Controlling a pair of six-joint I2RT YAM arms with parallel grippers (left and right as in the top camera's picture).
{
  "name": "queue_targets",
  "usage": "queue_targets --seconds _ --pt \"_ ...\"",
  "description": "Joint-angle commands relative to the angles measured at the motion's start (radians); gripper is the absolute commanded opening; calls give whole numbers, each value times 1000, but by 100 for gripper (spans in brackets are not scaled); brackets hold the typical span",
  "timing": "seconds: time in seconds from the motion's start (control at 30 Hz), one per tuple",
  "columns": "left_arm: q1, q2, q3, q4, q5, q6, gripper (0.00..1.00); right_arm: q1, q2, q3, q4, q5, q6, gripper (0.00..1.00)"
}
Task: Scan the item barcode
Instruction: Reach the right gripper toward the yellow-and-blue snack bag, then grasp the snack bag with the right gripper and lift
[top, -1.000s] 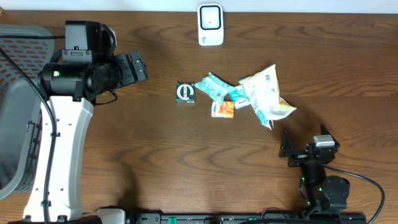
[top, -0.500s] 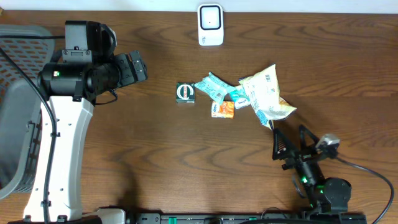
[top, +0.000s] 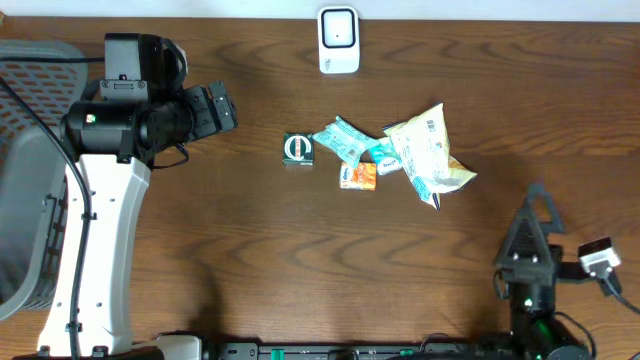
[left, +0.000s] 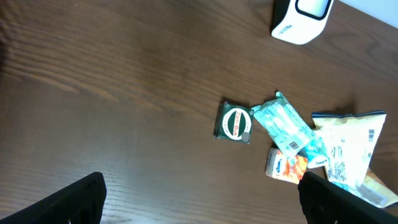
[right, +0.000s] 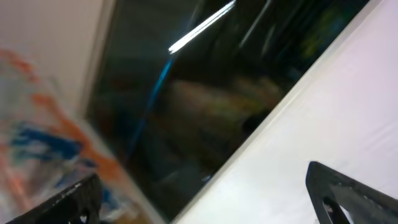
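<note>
Green packet (left: 234, 122), printed writing illegible

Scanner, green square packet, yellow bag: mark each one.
scanner (top: 339, 40), overhead view, middle of its white body.
green square packet (top: 298, 149), overhead view, on its round label.
yellow bag (top: 425, 150), overhead view, middle of its face.

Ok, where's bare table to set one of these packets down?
Bare wood lies between the left arm and the green packet, and nearer the robot than the packets. Crowded: teal packet, orange packet and yellow bag bunched mid-table.
</note>
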Motion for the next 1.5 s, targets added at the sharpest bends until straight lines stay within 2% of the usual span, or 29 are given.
queue_targets --seconds 0.0,0.03,0.07,0.13,0.33,0.4,0.5,0.67,0.83,1.13,1.3,1.47 --pt "3 2 3 -3 -3 6 98 7 189 211 -54 9 -412 99" --pt "4 2 3 -3 -3 6 98 7 225 243 -76 5 -460 99" --pt "4 2 3 -3 -3 6 98 7 338 346 -154 -6 -589 99" --pt "3 2 3 -3 -3 6 98 7 485 494 -306 -27 -712 99" --pt "4 2 3 -3 -3 6 98 7 971 1053 -979 -30 -980 99" --pt "3 2 3 -3 -3 6 98 6 1135 1253 -1214 -31 -1030 99" --pt "3 2 3 -3 -3 6 98 7 1312 1434 -1437 -32 -1030 99" --pt "3 2 3 -3 -3 6 98 7 1437 1472 -1540 -125 -1030 99" --pt "3 2 3 -3 -3 6 98 7 1529 1470 -1598 -128 -1030 99" --pt "3 2 3 -3 -3 6 97 5 1769 1470 -1597 -127 -1055 99" --pt "3 2 3 -3 -3 6 98 -29 1889 1470 -1596 -136 -1133 99" --pt "3 2 3 -3 -3 6 98 -80 1974 1470 -1595 -396 -1291 99"
